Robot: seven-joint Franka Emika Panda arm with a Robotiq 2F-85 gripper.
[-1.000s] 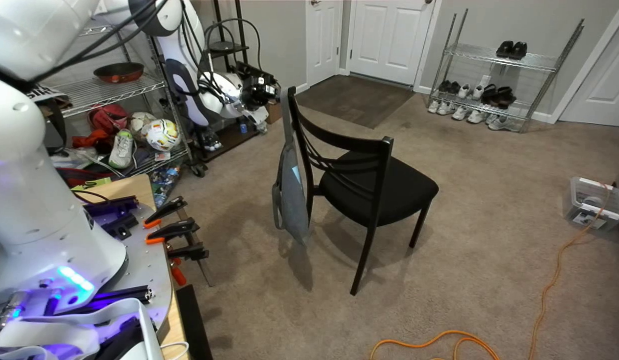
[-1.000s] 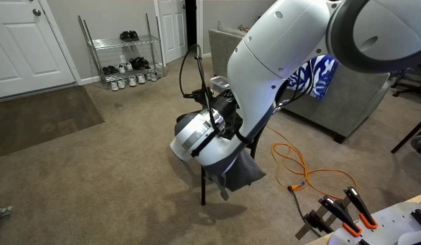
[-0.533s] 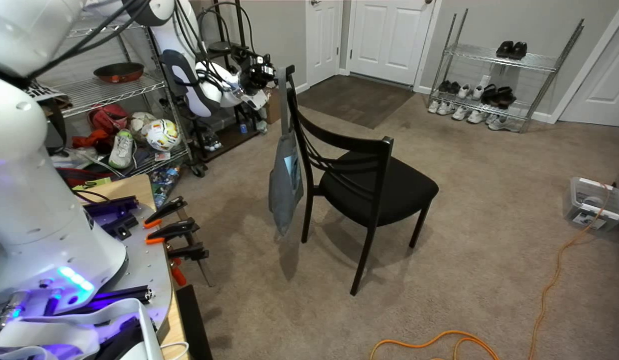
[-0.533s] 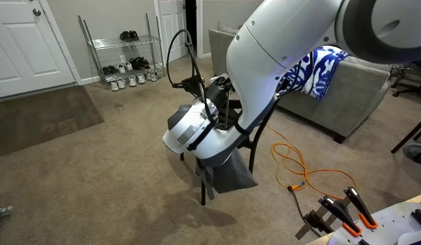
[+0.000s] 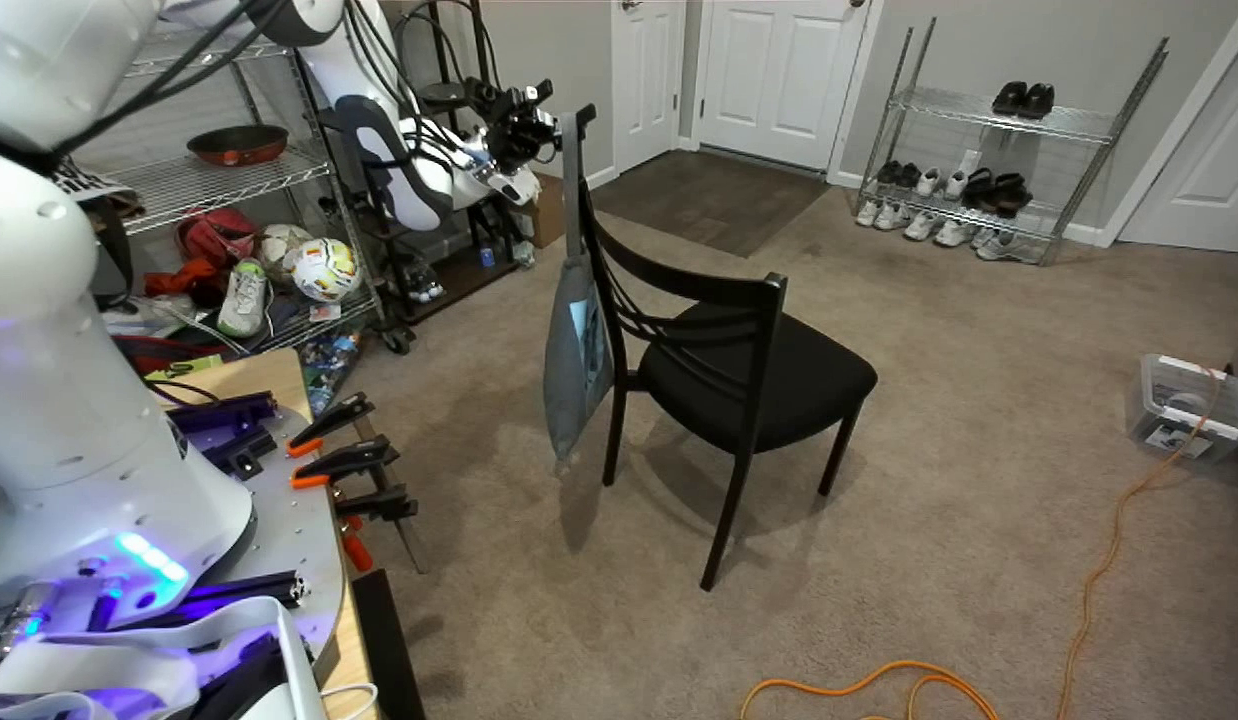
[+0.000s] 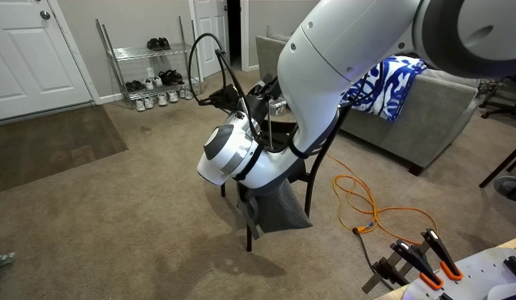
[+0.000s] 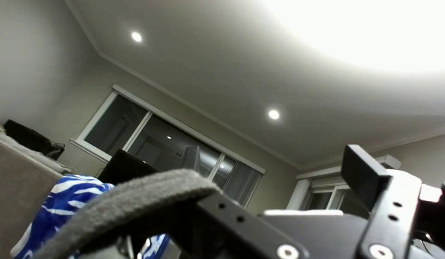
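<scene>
Just now, lifted by a further small step: gray fabric tote bag (image 5: pixel 576 375), hanging slightly left of center in an exterior view, alongside the back of a black dining chair (image 5: pixel 764 385). Compared with one second ago, higher at its lower tip above the carpet (image 5: pixel 939 450), and raised at the top of its strap (image 7: pixel 165 189) from about level with the chair back's upper left corner to plainly above it. Carried upward over the same span: gripper (image 7: pixel 280 187), now tipped so far skyward as to face mostly ceiling (image 7: pixel 201 61) in the wrist view. Open, with fingers (image 7: pixel 251 230) well apart and nothing pinched between. Hooked rather than squeezed, then: strap draped over the finger at lower center of the wrist view, well apart from the bare pad (image 7: pixel 362 176) at lower right. Visible too in an exterior view, just left of upper center: dark fingertip (image 5: pixel 586 113) poking past the strap's upper bend. Not shifted: chair. Impossible to tell whether touching the bag or just beside it. Meaning for the handling, as a judgement: weight borne on a single finger, free to swing, dependent on upward tilt instead of grip force. Less prone, perhaps, to snag on the chair's corner at this height, yet liable to slide with any downward tip.
</scene>
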